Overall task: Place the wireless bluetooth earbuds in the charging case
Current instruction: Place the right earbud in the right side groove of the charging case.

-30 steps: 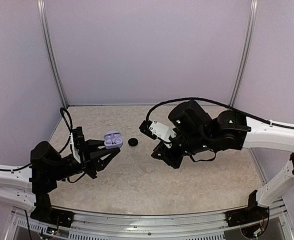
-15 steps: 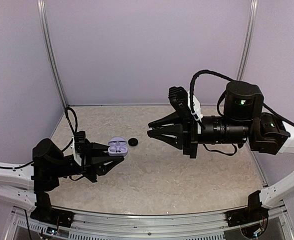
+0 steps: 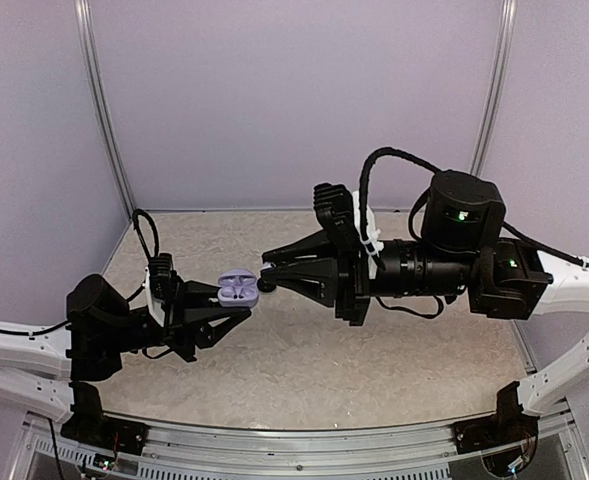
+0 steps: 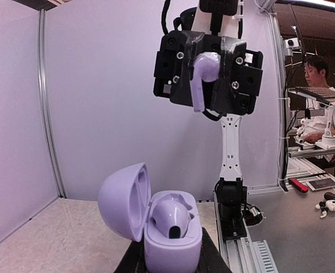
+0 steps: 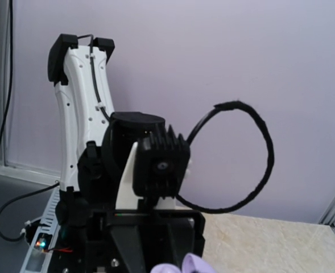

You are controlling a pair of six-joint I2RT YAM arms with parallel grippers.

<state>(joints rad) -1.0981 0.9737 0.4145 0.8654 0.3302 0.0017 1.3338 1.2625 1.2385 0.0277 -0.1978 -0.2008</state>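
Observation:
My left gripper (image 3: 236,302) is shut on the charging case (image 3: 236,289), a pale-lavender puck, and holds it above the table with its lid open. In the left wrist view the case (image 4: 173,242) stands upright, lid (image 4: 121,199) swung left, with one earbud (image 4: 168,216) seated inside. My right gripper (image 3: 266,279) points left, its tips just right of the case. Seen head-on in the left wrist view, the right gripper (image 4: 204,74) is shut on the other earbud (image 4: 203,71), stem pointing down, above the case. Lavender shapes (image 5: 194,264) show at the bottom edge of the right wrist view.
A small black disc (image 3: 265,286) lies on the beige table (image 3: 304,370) under the right fingertips and is hard to pick out from them. Lavender walls with metal posts (image 3: 109,130) enclose the back and sides. The left arm's body (image 5: 87,114) fills the right wrist view.
The right arm has swung up and moved left with the earbud until its tips are next to the case. The left gripper has moved the case slightly forward and right.

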